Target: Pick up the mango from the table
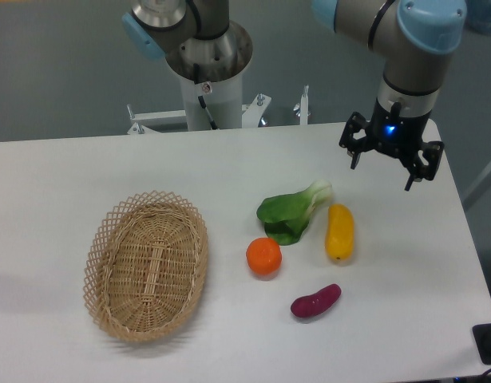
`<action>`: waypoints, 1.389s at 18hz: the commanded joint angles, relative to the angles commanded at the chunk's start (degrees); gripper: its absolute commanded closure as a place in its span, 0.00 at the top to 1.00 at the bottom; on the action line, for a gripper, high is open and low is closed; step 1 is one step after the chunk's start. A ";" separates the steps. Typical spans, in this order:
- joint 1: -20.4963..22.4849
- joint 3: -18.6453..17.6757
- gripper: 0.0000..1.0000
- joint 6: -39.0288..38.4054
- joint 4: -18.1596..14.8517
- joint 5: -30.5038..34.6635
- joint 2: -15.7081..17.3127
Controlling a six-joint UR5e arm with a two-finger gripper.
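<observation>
The mango (339, 232) is a smooth elongated yellow fruit lying on the white table (61, 175), right of centre, its long axis running front to back. My gripper (382, 177) hangs above the table to the upper right of the mango, well apart from it. Its two dark fingers point down and stand spread apart with nothing between them.
A green leafy vegetable (293, 211) lies just left of the mango. A round orange (263, 256) sits in front of the vegetable. A purple sweet potato (315, 301) lies in front of the mango. A woven wicker basket (147, 264) stands at the left.
</observation>
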 joint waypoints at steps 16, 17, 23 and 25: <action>0.09 -0.97 1.00 -0.70 2.20 0.53 -0.61; 0.09 -1.23 1.00 -0.79 2.29 0.61 -0.79; -1.13 -2.89 1.00 -11.13 5.70 2.02 -2.98; -3.06 -4.65 1.00 -13.44 11.05 1.85 -4.13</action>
